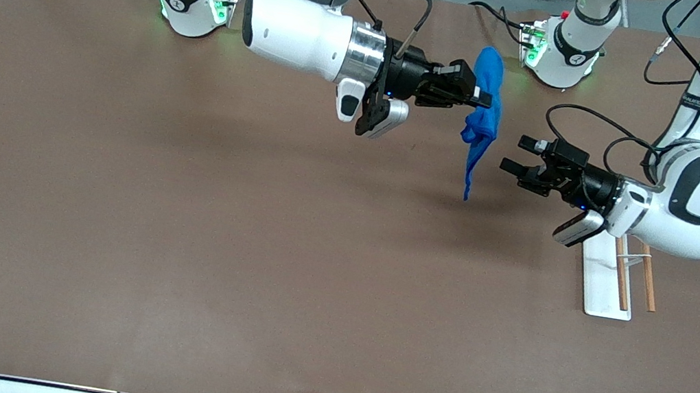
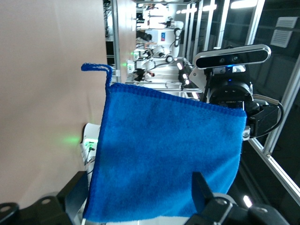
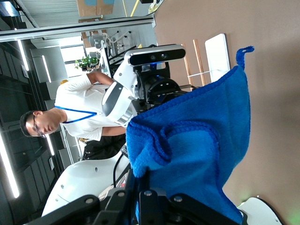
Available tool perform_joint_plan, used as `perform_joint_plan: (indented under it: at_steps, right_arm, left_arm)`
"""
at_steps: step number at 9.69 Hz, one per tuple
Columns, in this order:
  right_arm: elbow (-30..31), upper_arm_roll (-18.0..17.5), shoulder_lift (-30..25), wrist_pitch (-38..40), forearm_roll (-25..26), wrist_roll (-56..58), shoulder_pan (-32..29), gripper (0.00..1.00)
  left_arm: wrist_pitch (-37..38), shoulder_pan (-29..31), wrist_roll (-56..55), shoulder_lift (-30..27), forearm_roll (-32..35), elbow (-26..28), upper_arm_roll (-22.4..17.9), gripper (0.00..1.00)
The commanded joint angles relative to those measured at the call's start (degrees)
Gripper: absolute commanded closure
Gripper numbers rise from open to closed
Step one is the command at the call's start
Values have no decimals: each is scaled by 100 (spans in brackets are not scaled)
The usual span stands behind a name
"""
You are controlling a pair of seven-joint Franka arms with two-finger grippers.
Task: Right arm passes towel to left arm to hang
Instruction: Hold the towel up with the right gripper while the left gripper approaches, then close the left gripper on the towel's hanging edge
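The brown worktop (image 1: 178, 233) fills most of the scene. The right arm (image 1: 298, 29) reaches out level above its middle, and the left arm (image 1: 690, 192) bends in from its own end. A white rack (image 1: 605, 280) with two wooden rods (image 1: 646, 279) lies on the worktop under the left arm's wrist. The towel (image 1: 483, 116) hangs in the air over the worktop between the two grippers, its dark loop (image 2: 96, 69) at one corner. The right gripper (image 1: 476, 96) has its fingers closed on the towel's upper part. The left gripper (image 1: 510, 170) sits just beside the hanging cloth, fingers spread apart and holding nothing.
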State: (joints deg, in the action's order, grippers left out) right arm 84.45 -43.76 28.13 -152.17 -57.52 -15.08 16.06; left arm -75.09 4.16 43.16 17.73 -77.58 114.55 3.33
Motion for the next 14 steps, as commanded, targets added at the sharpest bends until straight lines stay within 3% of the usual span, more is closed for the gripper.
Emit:
perform_joint_plan:
  at_steps: [1,4,5,6,7,8,10,11,14]
  right_arm:
    - [-157,-62,105,-58,-119,-3,63,99]
    - [-192,-62,104,-58,-110,-47,72,99]
    - [-201,-62,105,-58,-110,-56,72,99]
    - [-201,-62,105,-58,-110,-56,81,98]
    - [-201,-62,105,-67,-110,-56,81,98]
    - [-201,-62,105,-67,-110,-56,90,98]
    - [-201,-62,105,-67,-110,-74,107,98]
    - [-201,-62,96,-67,-110,-74,107,98]
    - [-201,-62,96,-67,-110,-257,99,98]
  left_arm:
    - [-75,-152,454,73,-283,391,-26,5]
    - [-461,-389,615,142,-529,569,-17,5]
    - [-506,-434,615,134,-574,578,0,12]
    - [-506,-434,615,117,-583,586,1,31]
    - [-498,-425,615,73,-574,595,1,59]
    - [-497,-425,615,29,-574,630,1,76]
    - [-498,-381,615,20,-574,631,1,95]
    - [-497,-364,615,20,-574,622,1,100]
    - [-480,-197,580,20,-557,595,-8,100]
